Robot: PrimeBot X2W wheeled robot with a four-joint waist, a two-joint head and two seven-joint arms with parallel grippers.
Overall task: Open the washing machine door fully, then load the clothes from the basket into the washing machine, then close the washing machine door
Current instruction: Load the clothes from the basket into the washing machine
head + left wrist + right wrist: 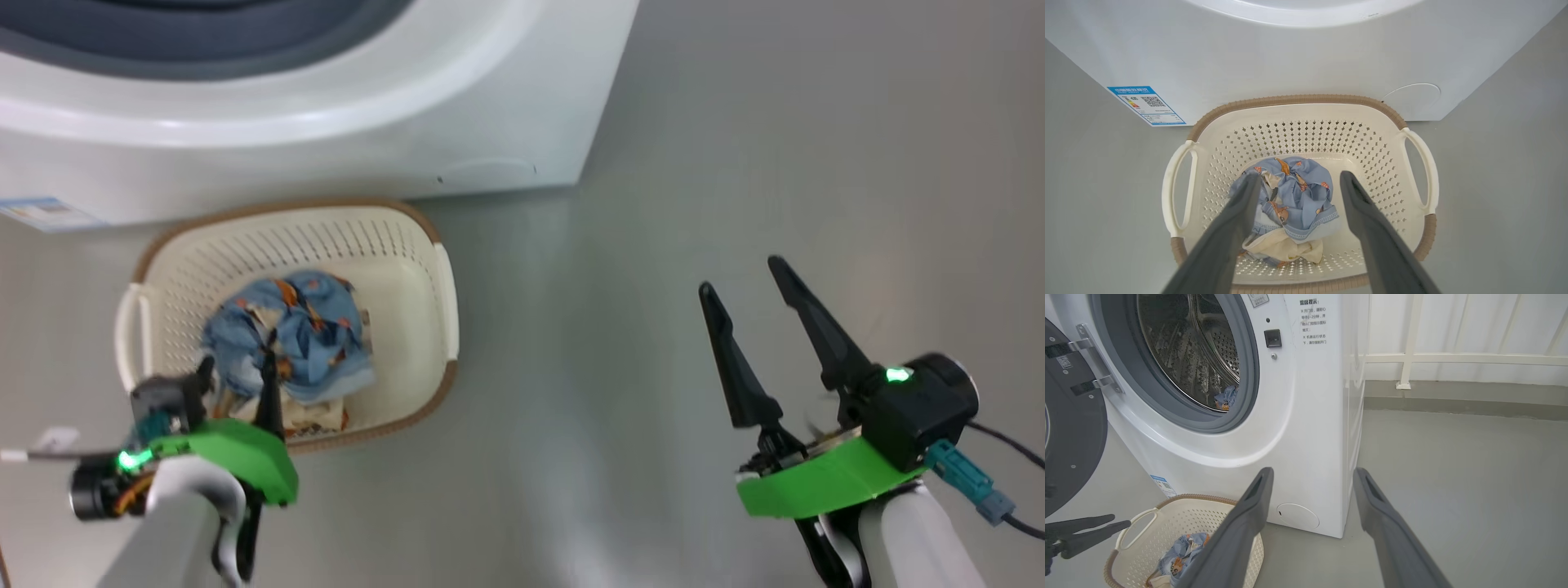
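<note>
Above the basket (1306, 130) before the washing machine (1290, 53), the left end effector (1299, 176) is held spread over the clothes (1294, 196); loading is judged in hand, and descent with closure is required.

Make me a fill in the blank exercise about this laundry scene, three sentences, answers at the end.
1. The basket stands right in front of the ____.
2. The left gripper points at the clothes with its jaws ____.
3. A blue printed piece lies inside the steel ____.
Missing words: washing machine; open; drum.
</note>
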